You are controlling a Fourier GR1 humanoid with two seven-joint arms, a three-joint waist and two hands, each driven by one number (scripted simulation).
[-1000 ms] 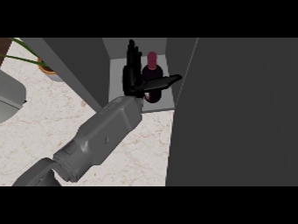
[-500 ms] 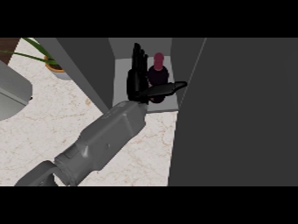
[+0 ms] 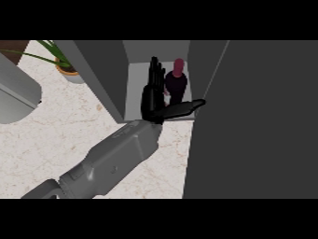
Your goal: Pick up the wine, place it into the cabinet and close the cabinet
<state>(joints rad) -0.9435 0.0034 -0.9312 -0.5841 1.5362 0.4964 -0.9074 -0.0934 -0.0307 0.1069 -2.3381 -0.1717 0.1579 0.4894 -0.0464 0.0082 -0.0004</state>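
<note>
The wine bottle (image 3: pixel 176 84), dark with a pink-red top, stands upright inside the open cabinet (image 3: pixel 136 60). My left hand (image 3: pixel 151 100) is inside the cabinet opening, its straight fingers running up along the bottle's left side. The thumb sticks out to the right just in front of the bottle's base. The hand is open; I cannot tell whether the fingers touch the bottle. The cabinet's dark door (image 3: pixel 271 121) stands open and fills the right side of the view. My right hand does not show.
A potted plant (image 3: pixel 66 70) stands on the marble counter (image 3: pixel 65 135) left of the cabinet's side wall (image 3: pixel 99 79). A large grey rounded object (image 3: pixel 6 93) sits at the far left. The open door hides everything to the right.
Cabinet, plant and bottle have drifted to the right in the view. The hand has drawn back toward the cabinet's front edge with its fingers still stretched straight.
</note>
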